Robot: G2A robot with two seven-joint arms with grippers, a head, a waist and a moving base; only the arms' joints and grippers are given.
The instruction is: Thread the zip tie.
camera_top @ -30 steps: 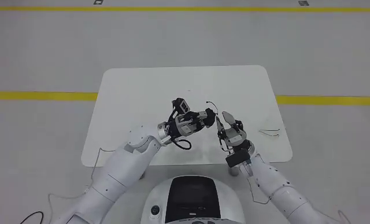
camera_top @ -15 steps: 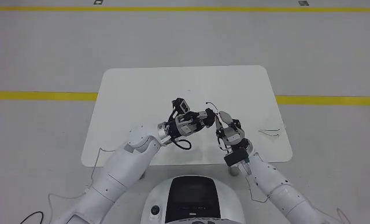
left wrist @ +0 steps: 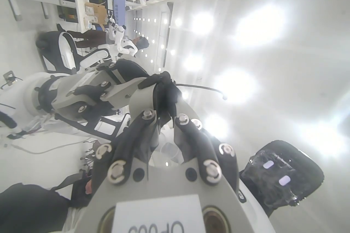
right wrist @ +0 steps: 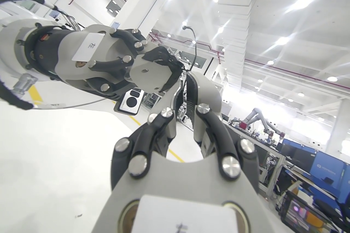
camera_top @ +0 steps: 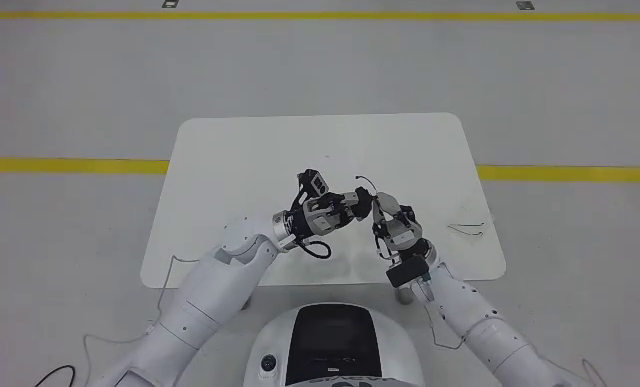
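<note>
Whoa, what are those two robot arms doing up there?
The robot is working on a black zip tie. Its left gripper holds the tie pinched in its fingers above the white table, with the loose end curling up. The right gripper sits right against it, tip to tip. No closed loop shows yet.

White table [camera_top: 230, 157], yellow floor line [camera_top: 80, 165]

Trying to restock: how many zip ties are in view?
1 for certain: the black zip tie, gripped in the left claw beside the right claw, above the table. A thin strand lying on the table's right side may be another; too small to tell.
</note>
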